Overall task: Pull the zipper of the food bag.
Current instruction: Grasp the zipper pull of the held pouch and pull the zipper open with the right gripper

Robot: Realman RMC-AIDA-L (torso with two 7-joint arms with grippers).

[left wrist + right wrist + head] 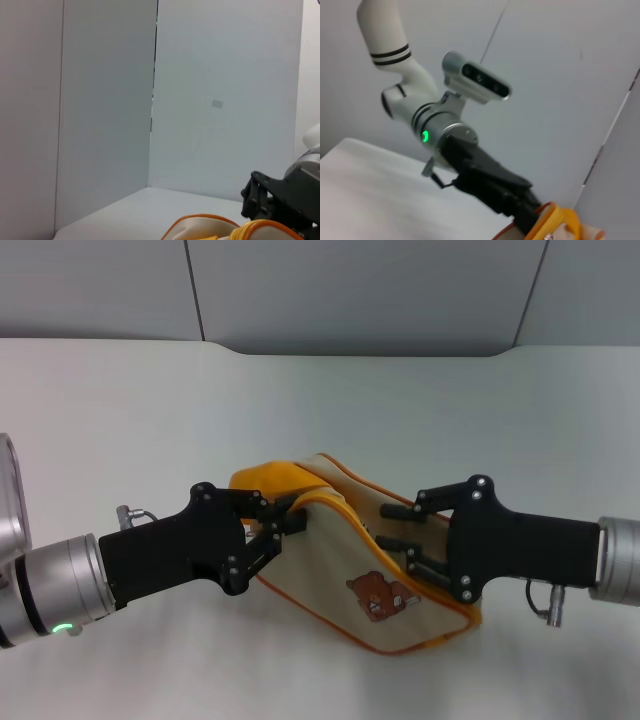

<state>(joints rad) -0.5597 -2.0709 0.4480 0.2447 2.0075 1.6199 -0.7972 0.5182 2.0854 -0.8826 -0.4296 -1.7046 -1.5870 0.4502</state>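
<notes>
With the food bag (375,570) lying on the tabletop (150,420) between our arms, our left gripper (285,523) has jaws pinched narrow at the zipper (345,508) by its strap-side corner, about level with our right gripper (400,540), whose partly open jaws are at the opposite edge.

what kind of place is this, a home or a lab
Probably a lab test cell: a bare white table, plain grey wall panels, and only the food bag between the left end effector and right end effector.
</notes>
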